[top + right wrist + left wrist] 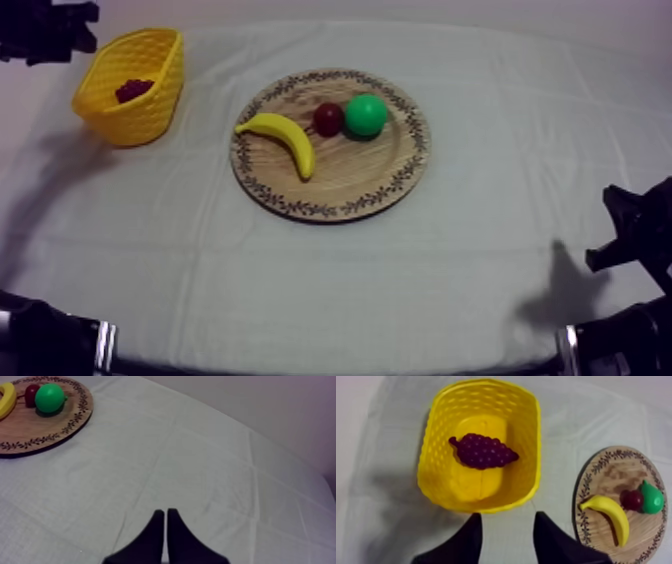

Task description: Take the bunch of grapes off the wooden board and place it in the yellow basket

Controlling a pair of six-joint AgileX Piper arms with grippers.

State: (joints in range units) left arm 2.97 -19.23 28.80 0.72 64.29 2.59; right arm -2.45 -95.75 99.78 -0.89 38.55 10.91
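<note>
Top view: the bunch of grapes [133, 90] lies inside the yellow basket [140, 120]. Left wrist view: left jaws are apart and empty, grapes just ahead; best withdraw straight up, clear of the rim. Right wrist view: right jaws are together over the bench [210, 466]

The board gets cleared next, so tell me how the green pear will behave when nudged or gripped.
The pear looks round and smooth, so a nudge would probably roll it across the flat wooden board. Its curved skin may slip in a pinch grip. The small red fruit lies right beside it, so a push that way would likely shift both.
</note>
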